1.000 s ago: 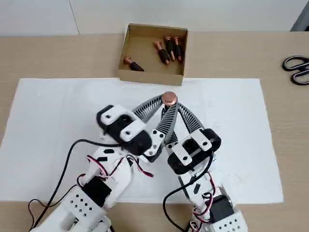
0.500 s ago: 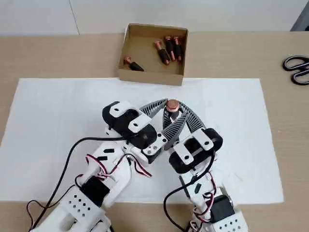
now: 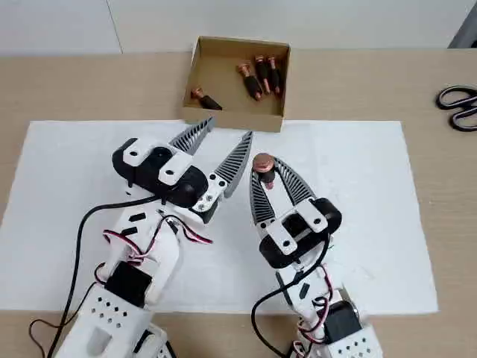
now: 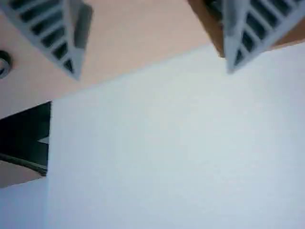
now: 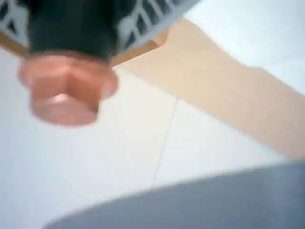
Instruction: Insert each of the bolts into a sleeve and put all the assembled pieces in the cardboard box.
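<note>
Right gripper point(image 3: 265, 175) clamped on the bolt point(image 3: 261, 162), seemingly sleeved, above the paper point(image 3: 89, 186) just short of the box point(image 3: 277, 119); left gripper point(image 3: 230, 127) spread, empty: carry over the rim, lower, then release.

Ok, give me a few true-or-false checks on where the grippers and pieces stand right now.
1. The right gripper is shut on a bolt-and-sleeve piece. True.
2. The left gripper is shut on a sleeve. False: it is open and holds nothing.
3. The cardboard box holds four assembled pieces. True.
4. The scissors lie inside the box. False: they lie on the bare table, at its right edge in the high view.
5. The right gripper's piece is over the box. False: it is over the white sheet, short of the box.
</note>
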### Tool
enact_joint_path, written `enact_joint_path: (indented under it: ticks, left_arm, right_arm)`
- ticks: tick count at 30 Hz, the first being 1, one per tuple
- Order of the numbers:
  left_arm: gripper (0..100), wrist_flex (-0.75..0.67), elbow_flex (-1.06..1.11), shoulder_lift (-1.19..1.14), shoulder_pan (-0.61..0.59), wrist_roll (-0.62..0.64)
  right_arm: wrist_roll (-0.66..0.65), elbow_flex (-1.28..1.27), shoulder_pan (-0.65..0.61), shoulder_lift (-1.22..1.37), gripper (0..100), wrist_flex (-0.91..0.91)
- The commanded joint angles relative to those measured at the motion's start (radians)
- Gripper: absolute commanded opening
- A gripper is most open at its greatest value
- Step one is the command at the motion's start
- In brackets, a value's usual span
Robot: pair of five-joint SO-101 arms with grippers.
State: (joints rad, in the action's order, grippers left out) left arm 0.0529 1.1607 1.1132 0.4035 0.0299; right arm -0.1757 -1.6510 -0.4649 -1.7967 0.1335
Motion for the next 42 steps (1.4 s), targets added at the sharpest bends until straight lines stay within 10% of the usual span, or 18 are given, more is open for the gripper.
enact_joint_path:
  ticks: [1,5,20,31,42]
  left_arm:
    - [15,0.005,-0.053,0.075,0.011,0.003]
    - [0,0.161,-0.047,0.209,0.009,-0.002]
    - [1,0.359,0.369,0.713,-0.238,0.002]
    - [1,0.189,0.519,0.697,-0.373,0.044]
    - [1,0.394,0.521,0.698,-0.476,0.064]
  right_arm:
    - [-0.002,0.020,0.005,-0.018,0.4,-0.018]
    - [-0.002,0.018,0.016,-0.016,0.4,-0.016]
    - [0.097,0.367,0.294,0.053,0.4,0.165]
    - [0.229,0.812,0.364,0.852,0.4,0.217]
    - [0.140,1.217,0.285,1.578,0.4,-0.166]
